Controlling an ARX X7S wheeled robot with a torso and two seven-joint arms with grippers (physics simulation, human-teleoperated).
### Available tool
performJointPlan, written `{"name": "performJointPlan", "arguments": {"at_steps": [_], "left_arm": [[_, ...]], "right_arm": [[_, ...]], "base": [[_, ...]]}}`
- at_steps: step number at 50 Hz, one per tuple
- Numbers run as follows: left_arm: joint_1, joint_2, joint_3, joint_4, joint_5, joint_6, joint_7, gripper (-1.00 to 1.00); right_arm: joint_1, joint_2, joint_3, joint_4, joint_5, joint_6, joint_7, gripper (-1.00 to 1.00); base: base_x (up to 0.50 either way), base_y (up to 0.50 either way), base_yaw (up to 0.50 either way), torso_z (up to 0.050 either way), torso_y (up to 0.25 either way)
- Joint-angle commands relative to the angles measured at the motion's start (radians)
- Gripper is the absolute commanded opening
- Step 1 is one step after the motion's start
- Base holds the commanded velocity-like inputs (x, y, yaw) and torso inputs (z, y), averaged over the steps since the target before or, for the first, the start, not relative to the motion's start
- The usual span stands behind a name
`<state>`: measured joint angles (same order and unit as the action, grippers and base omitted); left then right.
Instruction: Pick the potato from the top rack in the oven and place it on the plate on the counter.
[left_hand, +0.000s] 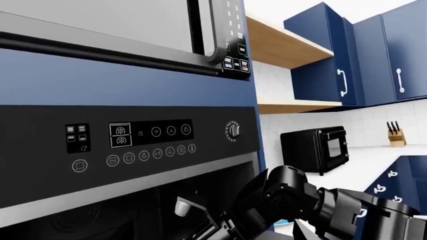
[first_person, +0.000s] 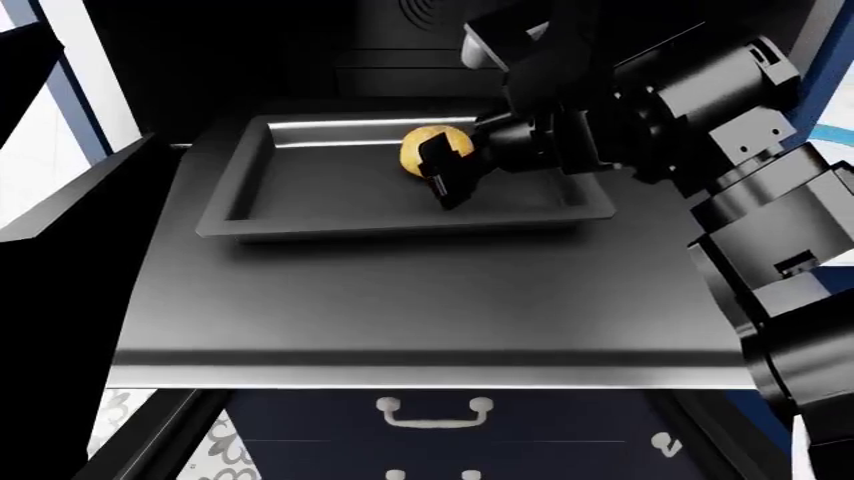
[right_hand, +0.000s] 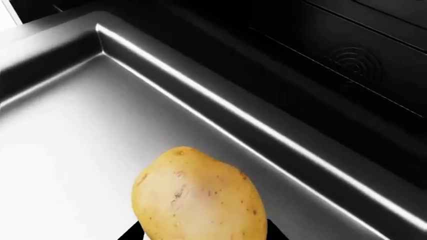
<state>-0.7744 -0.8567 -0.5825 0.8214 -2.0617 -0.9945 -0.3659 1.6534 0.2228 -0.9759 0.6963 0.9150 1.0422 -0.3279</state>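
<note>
Large black oven (first_person: 400, 40) with dark cavity, its broad flat grey metal door (first_person: 427, 310) folded down level toward the robot. Shallow rectangular dark grey metal tray, the top rack (first_person: 320, 180), sits pulled out over the door's far end, raised rim shiny along the back edge. Right arm (first_person: 747, 200), bulky black links, reaches in from the right side across the rack. Right gripper (first_person: 447, 165) is at the small roundish yellow-tan potato (first_person: 424, 148), which lies near the rack's back rim, about mid-width; one dark finger (first_person: 441, 175) overlaps the potato's near side, but actual clamping contact: cannot tell, jaw gap not readable from head view. Right wrist view shows the potato (right_hand: 200, 195) close up, faint brown speckles, resting on the tray floor (right_hand: 73, 150). Left gripper is only partly visible; its wrist camera faces the oven's black control panel (left_hand: 127, 137). Navy-blue drawer with white curved handle (first_person: 430, 410) below the door.
</note>
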Motion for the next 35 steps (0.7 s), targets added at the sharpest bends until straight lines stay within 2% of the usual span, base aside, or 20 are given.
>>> {"name": "performJointPlan", "arguments": {"at_steps": [1, 14, 20, 35], "left_arm": [[0.002, -0.002, 0.001, 0.0, -0.002, 0.003, -0.001, 1.0], [0.02, 0.01, -0.017, 0.004, 0.012, -0.01, 0.016, 1.0], [0.031, 0.024, -0.028, 0.004, 0.028, -0.02, 0.032, 1.0], [0.0, 0.0, 0.007, 0.009, 0.007, 0.005, 0.005, 1.0]], "right_arm": [[-0.014, 0.001, -0.009, -0.012, 0.009, -0.001, -0.012, -1.0], [-0.024, 0.014, 0.004, -0.045, 0.02, -0.018, -0.007, -1.0], [0.001, 0.045, 0.026, -0.131, 0.052, 0.0, -0.017, -1.0], [0.03, 0.091, 0.057, -0.216, 0.095, 0.017, -0.036, -1.0]], "base": [[0.0, 0.0, 0.0, 0.0, 0.0], [0.0, 0.0, 0.0, 0.0, 0.0], [0.0, 0.0, 0.0, 0.0, 0.0], [0.0, 0.0, 0.0, 0.0, 0.0]]}}
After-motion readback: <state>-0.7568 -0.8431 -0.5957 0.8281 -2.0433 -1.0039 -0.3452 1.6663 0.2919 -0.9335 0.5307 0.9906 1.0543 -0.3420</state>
